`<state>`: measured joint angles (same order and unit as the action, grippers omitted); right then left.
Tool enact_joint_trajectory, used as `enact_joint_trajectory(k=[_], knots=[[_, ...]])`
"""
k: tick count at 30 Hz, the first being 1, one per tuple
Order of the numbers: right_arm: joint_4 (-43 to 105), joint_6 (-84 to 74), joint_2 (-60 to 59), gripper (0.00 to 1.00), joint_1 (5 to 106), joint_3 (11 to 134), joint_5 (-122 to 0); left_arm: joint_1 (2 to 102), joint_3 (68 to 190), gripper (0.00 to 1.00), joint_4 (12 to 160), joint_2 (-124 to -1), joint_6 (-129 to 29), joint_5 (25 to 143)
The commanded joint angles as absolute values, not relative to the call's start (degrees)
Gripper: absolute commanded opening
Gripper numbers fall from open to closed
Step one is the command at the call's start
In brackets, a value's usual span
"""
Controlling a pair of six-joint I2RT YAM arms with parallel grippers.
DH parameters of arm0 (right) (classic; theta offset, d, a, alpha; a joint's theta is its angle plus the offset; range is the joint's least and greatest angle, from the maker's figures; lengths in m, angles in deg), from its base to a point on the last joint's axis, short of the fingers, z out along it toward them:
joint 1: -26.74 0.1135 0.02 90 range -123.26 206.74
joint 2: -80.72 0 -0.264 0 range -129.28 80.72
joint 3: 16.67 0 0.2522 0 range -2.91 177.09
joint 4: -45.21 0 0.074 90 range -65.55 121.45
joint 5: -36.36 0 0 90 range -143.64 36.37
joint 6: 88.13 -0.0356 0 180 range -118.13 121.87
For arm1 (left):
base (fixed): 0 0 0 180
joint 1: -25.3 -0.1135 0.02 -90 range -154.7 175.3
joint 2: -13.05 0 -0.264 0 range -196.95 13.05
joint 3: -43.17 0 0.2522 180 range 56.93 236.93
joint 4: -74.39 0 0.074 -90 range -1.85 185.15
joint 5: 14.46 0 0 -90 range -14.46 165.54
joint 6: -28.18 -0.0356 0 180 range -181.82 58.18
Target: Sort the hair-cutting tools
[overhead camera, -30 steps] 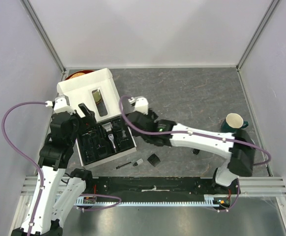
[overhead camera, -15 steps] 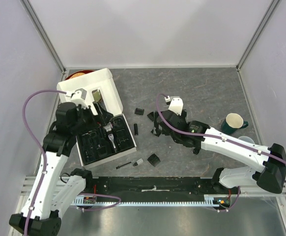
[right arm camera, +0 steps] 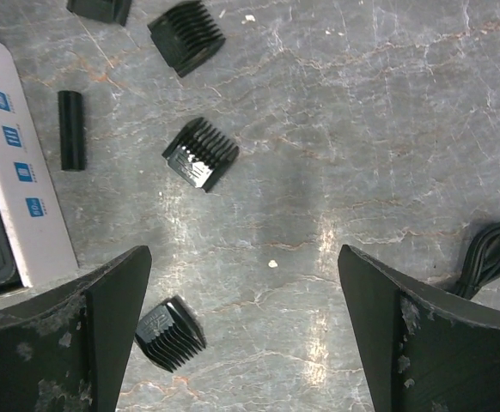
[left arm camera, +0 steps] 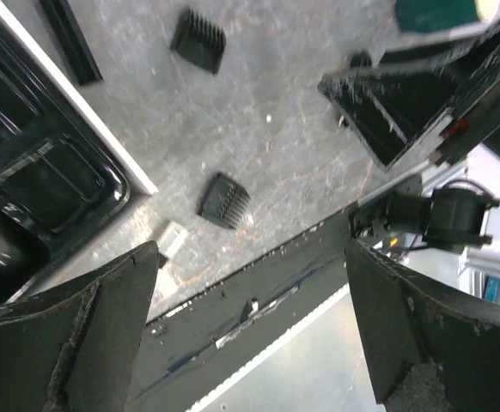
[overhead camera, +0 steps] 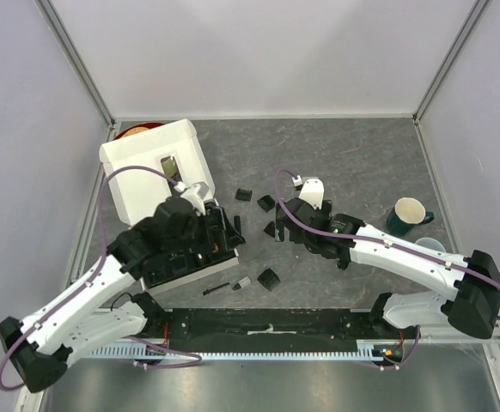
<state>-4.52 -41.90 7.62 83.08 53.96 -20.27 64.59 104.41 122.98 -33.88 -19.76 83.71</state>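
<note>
Several black comb guards lie loose on the grey table: one [overhead camera: 244,194] and another [overhead camera: 266,202] behind the grippers, and a third [overhead camera: 270,279] near the front. In the right wrist view a guard [right arm camera: 200,153] lies ahead of the fingers, another [right arm camera: 170,333] sits by the left finger, and a coiled black cord [right arm camera: 489,257] is at the right. My right gripper [right arm camera: 243,283] hangs open and empty over bare table. My left gripper [left arm camera: 250,292] is open and empty too, above the white box's right edge, with a guard [left arm camera: 224,200] ahead of it.
The white box [overhead camera: 160,167] with its black tray [overhead camera: 168,266] stands at the left, partly under my left arm. A small brush [overhead camera: 220,287] and a white piece [overhead camera: 243,281] lie near the front. A short black bar [right arm camera: 71,129] lies beside the box. A green cup [overhead camera: 410,213] stands at the right.
My left arm has swung down and right across the tray. My right gripper pulled back from the tray to the table's middle, and comb guards now show on the table.
</note>
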Motion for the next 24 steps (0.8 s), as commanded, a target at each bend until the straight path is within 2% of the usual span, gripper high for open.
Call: enact_joint_trajectory(k=[1, 6, 7, 12, 19, 24], knots=[[-5.29, -43.49, 8.82, 0.98, 82.38, 52.38, -21.47, 74.48, 103.51, 0.95, 120.59, -37.82, -12.25, 75.73], [-5.29, -43.14, 9.43, 0.98, 81.85, 51.41, -22.26, 85.67, 103.69, 0.89, 120.23, -44.41, -16.63, 67.82], [-5.29, -42.96, 9.7, 0.98, 81.76, 51.32, -22.52, 88.55, 103.69, 0.82, 119.97, -45.38, -18.21, 67.03], [-5.29, -42.61, 11.37, 0.98, 80.54, 50.53, -23.31, 92.1, 104.04, 0.73, 120.05, -52.51, -23.94, 66.93], [-4.85, -41.65, 11.99, 0.97, 79.92, 50.01, -25.68, 92.1, 103.34, 0.73, 123.39, -53.92, -15.18, 59.12], [4.19, -24.89, 10.85, 0.79, 80.01, 48.08, -48.65, 92.1, 102.9, 0.73, 128.3, -50.15, -6.91, 55.08]])
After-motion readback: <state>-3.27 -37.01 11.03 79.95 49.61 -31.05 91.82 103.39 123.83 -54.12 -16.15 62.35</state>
